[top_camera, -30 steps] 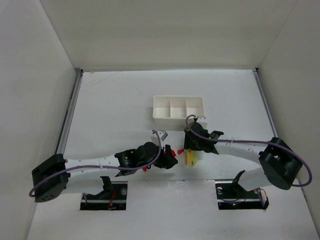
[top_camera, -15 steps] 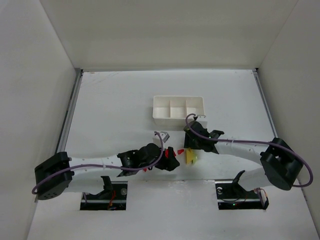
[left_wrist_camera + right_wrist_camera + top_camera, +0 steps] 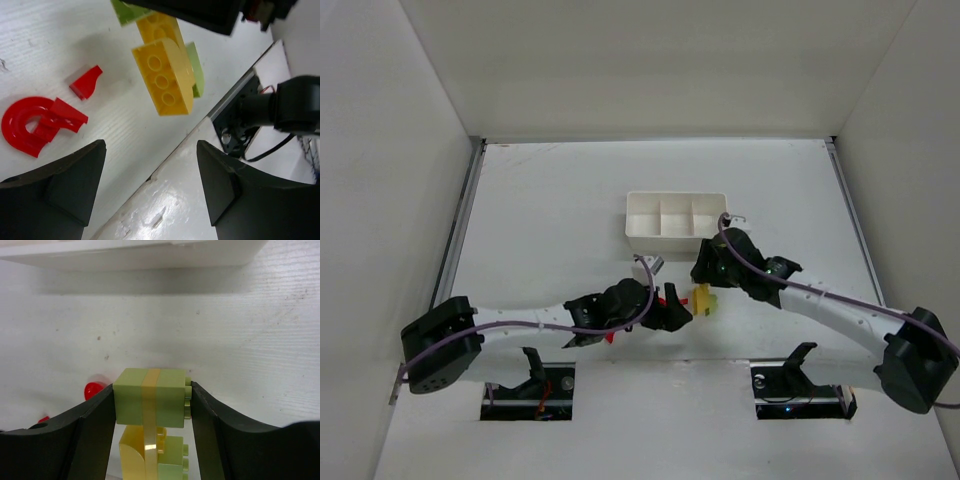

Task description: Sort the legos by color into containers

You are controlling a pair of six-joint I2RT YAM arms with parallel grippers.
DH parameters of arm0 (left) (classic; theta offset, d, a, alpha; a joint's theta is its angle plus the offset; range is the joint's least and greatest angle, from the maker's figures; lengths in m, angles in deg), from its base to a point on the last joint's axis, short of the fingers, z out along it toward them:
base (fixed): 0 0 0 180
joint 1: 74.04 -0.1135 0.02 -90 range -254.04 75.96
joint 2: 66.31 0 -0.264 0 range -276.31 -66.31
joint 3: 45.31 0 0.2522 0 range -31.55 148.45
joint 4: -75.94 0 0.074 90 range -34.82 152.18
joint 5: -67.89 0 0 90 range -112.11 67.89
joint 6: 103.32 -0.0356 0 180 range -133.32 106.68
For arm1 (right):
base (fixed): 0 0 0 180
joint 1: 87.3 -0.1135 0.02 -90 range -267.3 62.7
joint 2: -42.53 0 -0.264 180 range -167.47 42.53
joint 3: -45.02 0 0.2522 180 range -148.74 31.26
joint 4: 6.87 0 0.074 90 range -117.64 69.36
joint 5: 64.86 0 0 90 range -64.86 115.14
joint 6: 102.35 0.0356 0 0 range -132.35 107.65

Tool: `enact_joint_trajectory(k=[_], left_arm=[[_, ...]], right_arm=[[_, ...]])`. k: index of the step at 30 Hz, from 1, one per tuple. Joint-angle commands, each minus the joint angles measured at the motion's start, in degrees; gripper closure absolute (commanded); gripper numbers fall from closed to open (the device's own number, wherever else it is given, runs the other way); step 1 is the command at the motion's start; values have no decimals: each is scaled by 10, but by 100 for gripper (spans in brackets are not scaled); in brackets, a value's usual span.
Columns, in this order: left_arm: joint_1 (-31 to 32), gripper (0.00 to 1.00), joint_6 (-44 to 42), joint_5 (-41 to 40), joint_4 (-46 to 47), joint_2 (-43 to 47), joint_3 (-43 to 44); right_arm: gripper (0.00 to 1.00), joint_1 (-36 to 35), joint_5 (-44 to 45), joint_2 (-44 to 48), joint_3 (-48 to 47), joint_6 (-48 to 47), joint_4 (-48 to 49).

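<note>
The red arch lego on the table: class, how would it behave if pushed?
The red arch lies flat, so it probably slides rather than rolls. Glossy plastic: likely stiff and slippery. A red wedge touches it, so both may shift.

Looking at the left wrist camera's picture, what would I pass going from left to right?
Red arch → small red wedge → yellow-green stack → black arm joint.

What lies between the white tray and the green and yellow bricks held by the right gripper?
Only bare table: the right wrist view shows nothing between the tray and the bricks in the right gripper.
</note>
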State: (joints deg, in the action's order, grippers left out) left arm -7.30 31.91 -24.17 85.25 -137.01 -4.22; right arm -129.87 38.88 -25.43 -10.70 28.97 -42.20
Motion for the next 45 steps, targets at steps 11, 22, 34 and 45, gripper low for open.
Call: enact_joint_trajectory(k=[11,22,34,45], left_arm=[[-42,30,84,0,123,-26,40],[-37,43,86,1,126,-60,58],[-35,63,96,-2,144,-66,60],[-32,70,109,3,148,-77,60]], right_arm=[[59,30,-93,48,-18,4,25],[59,32,-115,44,-14,15,60],[58,43,-127,42,-1,27,94],[62,50,-86,34,11,24,103]])
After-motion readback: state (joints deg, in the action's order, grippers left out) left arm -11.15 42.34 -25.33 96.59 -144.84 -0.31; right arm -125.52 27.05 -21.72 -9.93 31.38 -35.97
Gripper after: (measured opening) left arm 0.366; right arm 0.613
